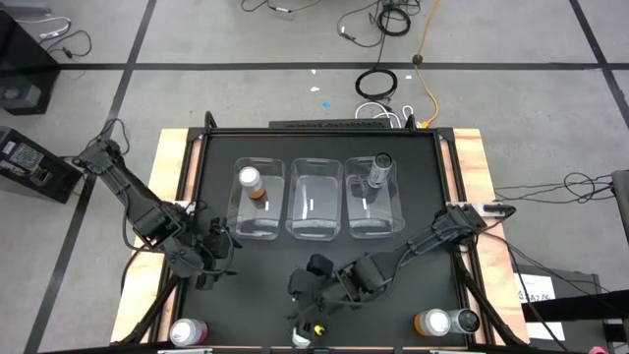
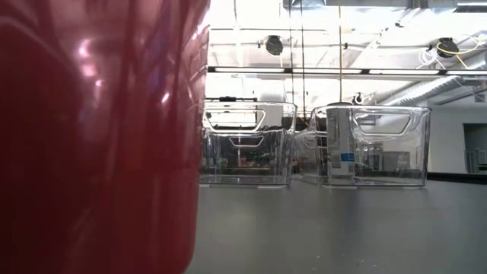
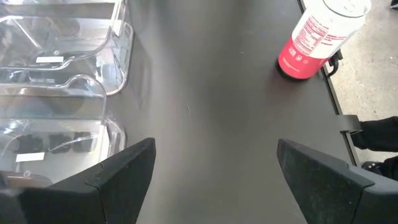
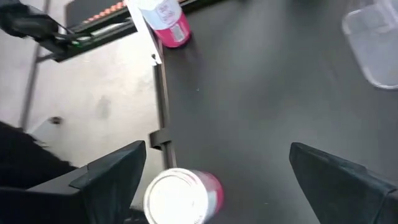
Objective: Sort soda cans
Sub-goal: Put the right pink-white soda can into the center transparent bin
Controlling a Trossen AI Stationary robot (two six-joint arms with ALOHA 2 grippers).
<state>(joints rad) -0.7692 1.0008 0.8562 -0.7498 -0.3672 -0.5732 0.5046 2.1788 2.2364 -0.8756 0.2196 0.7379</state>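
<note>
Black table [image 1: 324,157] with plywood edges, sitting on a grey floor with cables [image 1: 378,49] strewn behind it. From above, three clear bins sit in a row mid-table: the left bin [image 1: 257,200] has an orange can [image 1: 252,182] standing in it, the middle bin [image 1: 315,200] shows nothing inside, and the right bin [image 1: 374,197] holds a dark can [image 1: 377,169]. Relative to that row, the other cans all sit along the near edge: a pink can [image 1: 187,332] off past the left bin, another silver top [image 1: 303,337] under the middle, and an orange can [image 1: 431,322] touching a dark can [image 1: 464,321] past the right bin. The left gripper [image 1: 203,265] hovers just in front of the left bin, the right gripper [image 1: 313,285] in front of the middle bin, right above that near-edge can.

Table-level camera: a red-pink can [image 2: 99,137] sits right up against the lens and blocks the whole left half. Past it you can see two bins, the right-hand one [image 2: 380,144] with a can [image 2: 340,148] inside.

Left wrist: fingers [image 3: 118,171] spread wide over bare table, nothing between them, pink can [image 3: 317,37] ahead at the table edge, bins [image 3: 62,74] off to the side.

Right wrist: fingers [image 4: 109,171] apart too, a pink can [image 4: 180,196] standing just below between them, not gripped. Another pink can [image 4: 165,22] is farther off at the table edge.
</note>
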